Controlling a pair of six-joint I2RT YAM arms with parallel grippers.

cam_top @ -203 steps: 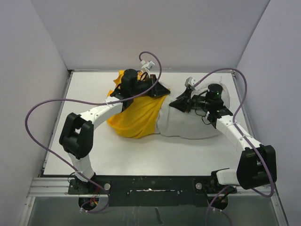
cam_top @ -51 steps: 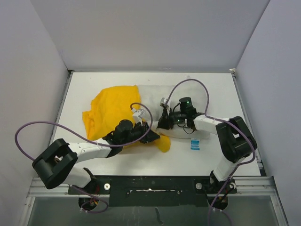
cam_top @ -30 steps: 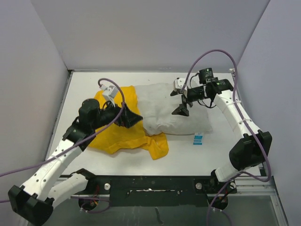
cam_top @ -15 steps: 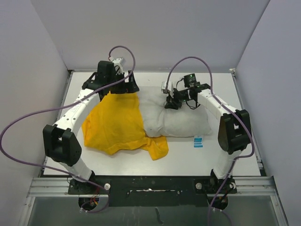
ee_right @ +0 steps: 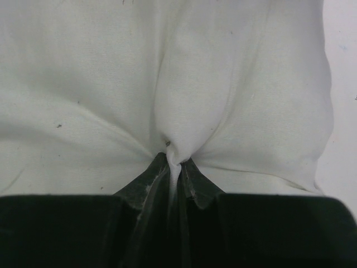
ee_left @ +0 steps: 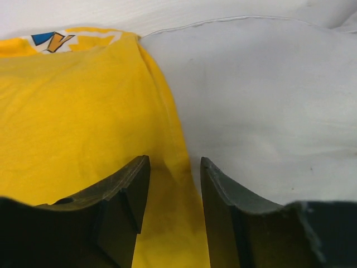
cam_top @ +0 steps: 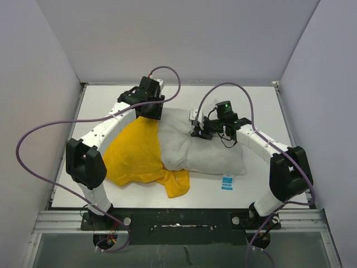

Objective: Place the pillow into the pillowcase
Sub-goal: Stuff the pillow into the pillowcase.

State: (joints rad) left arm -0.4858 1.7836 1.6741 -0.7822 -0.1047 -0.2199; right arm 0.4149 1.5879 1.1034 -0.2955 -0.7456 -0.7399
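Observation:
The white pillow (cam_top: 209, 153) lies across the middle of the table, its left end against the yellow pillowcase (cam_top: 136, 156). My left gripper (cam_top: 152, 115) is at the far end of the line where the two meet. In the left wrist view it (ee_left: 174, 162) is part-way open, its fingers astride the pillowcase's edge (ee_left: 78, 106) beside the pillow (ee_left: 262, 100). The yellow cloth fills the gap without being pinched. My right gripper (cam_top: 195, 133) is on top of the pillow. In the right wrist view it (ee_right: 175, 159) is shut on a pinched fold of the pillow (ee_right: 167, 72).
A small blue and white tag (cam_top: 227, 182) lies on the white table (cam_top: 100, 106) just in front of the pillow's right end. Grey walls close the table in at the left, back and right. A corner of the pillowcase (cam_top: 177, 184) sticks out towards the near edge.
My left gripper has moved left along the far side to the pillowcase's edge, its jaws narrowing. My right gripper has shut on a fold of the pillow, which shifted a little nearer and leftwards.

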